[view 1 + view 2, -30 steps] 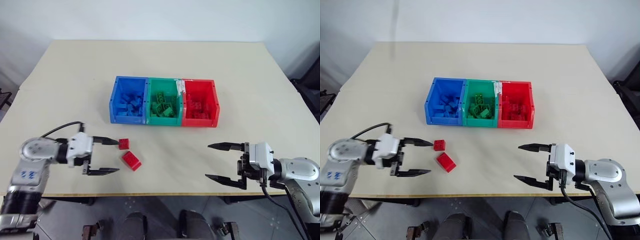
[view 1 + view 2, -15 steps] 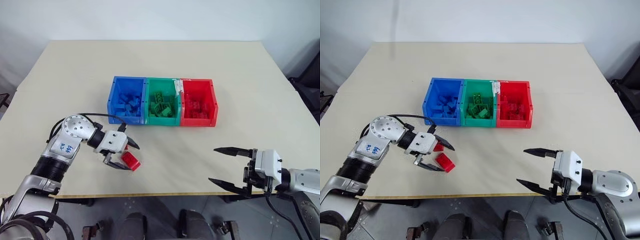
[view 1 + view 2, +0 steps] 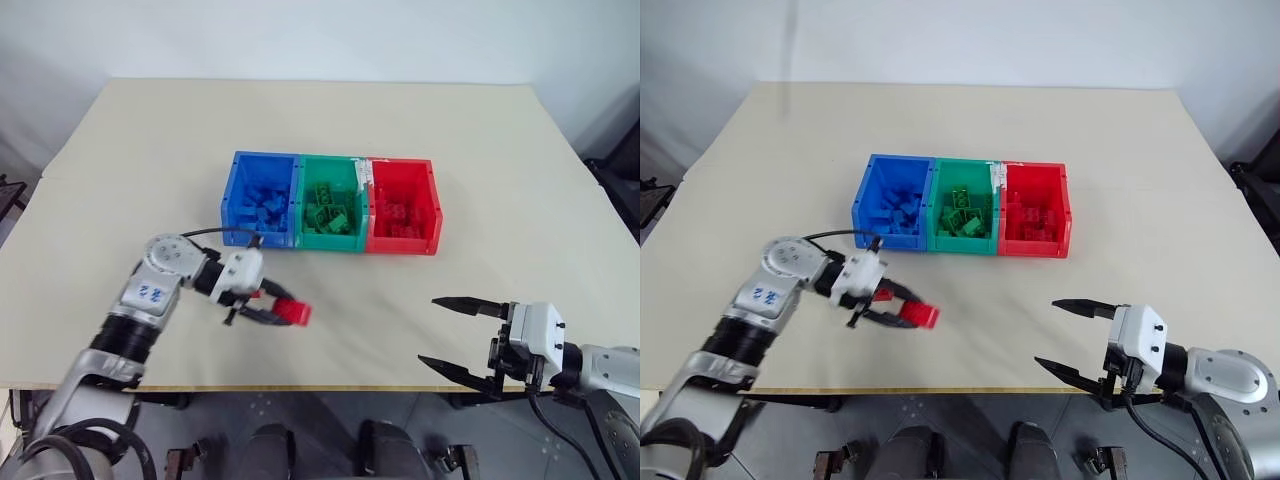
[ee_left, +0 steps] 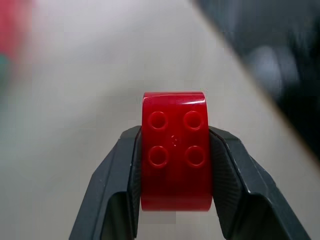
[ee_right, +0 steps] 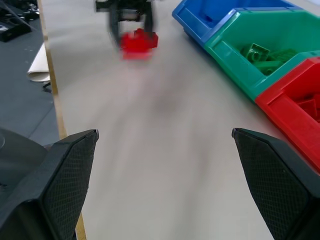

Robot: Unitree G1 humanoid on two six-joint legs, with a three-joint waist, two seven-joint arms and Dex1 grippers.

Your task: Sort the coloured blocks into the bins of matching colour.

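Red brick in hand — carry step.
Left gripper [image 3: 283, 310] jaws clench a red studded plastic brick [image 4: 174, 150] above the bench top; right gripper [image 3: 452, 335] jaws gape, empty — next, carry it over the red plastic bin [image 3: 432, 215].

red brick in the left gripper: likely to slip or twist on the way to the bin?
Probably stays put: the left gripper pinches the red brick on two flat opposite sides. It looks rigid, so squeezing shouldn't deform it. Glossy plastic could slide a little against the fingers, though their textured pads likely help.
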